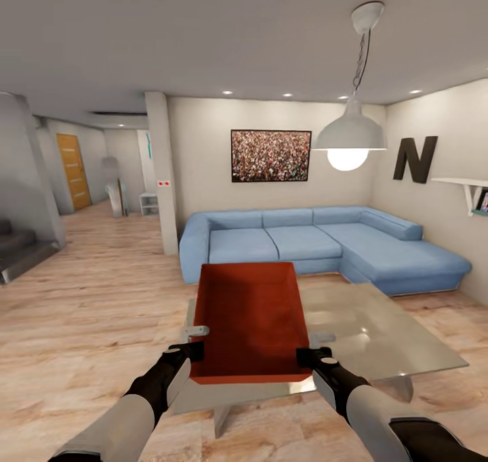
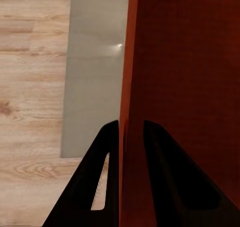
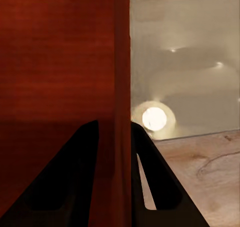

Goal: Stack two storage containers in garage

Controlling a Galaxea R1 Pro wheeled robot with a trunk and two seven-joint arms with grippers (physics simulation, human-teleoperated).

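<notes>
Both arms reach forward | left fingers (image 1: 196, 351) and right fingers (image 1: 304, 357) each pinch my smooth orange-red bin's (image 1: 249, 319) straight walls | glassy tabletop (image 1: 400, 343) below.

You have a low glass-topped coffee table (image 1: 379, 343) standing on the light wood-plank floor (image 1: 88, 319), in front of the blue sofa (image 1: 318, 241). Its top reflects the lamp. 1 small grey object (image 1: 196, 330) shows near its left edge; it is part of your left gripper.
</notes>
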